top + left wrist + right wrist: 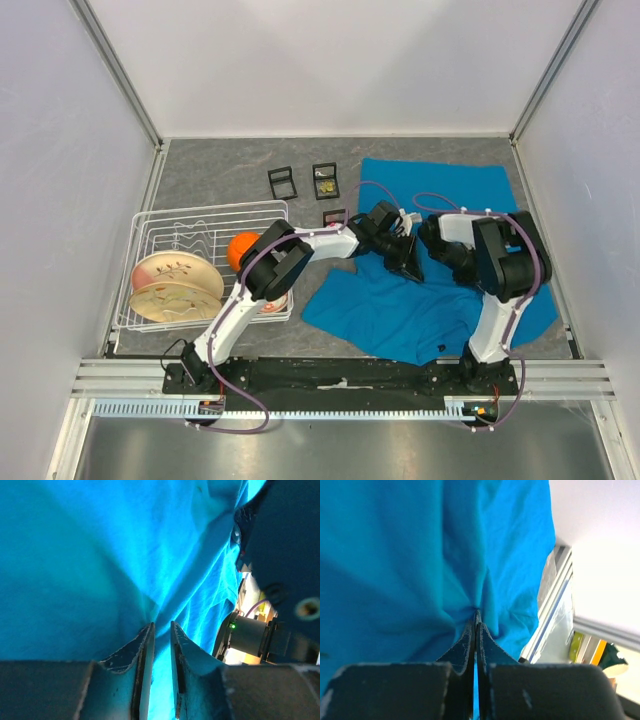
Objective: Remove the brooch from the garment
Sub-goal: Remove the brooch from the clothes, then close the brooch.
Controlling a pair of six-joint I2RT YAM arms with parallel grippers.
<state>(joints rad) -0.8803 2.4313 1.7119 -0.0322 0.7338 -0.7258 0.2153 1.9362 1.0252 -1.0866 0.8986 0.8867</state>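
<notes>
The teal-blue garment point(450, 300) lies rumpled on the right half of the table. What may be a brooch shows in a black box in the top view. My left gripper point(405, 258) reaches across onto the garment's middle. In the left wrist view its jaws point(161, 627) stand a narrow gap apart, with a fold of the garment point(100, 555) gathered at the tips. My right gripper point(436, 243) is close beside it. In the right wrist view it point(477, 616) is shut on a pinch of the garment point(395, 555), and creases run out from the tips.
Three small black open boxes point(325, 180) stand behind the left gripper, one with something gold inside. A white wire dish rack point(160, 225) at the left holds a patterned plate point(175, 285) and an orange object point(243, 248). The right arm's body point(285, 555) is near the left gripper.
</notes>
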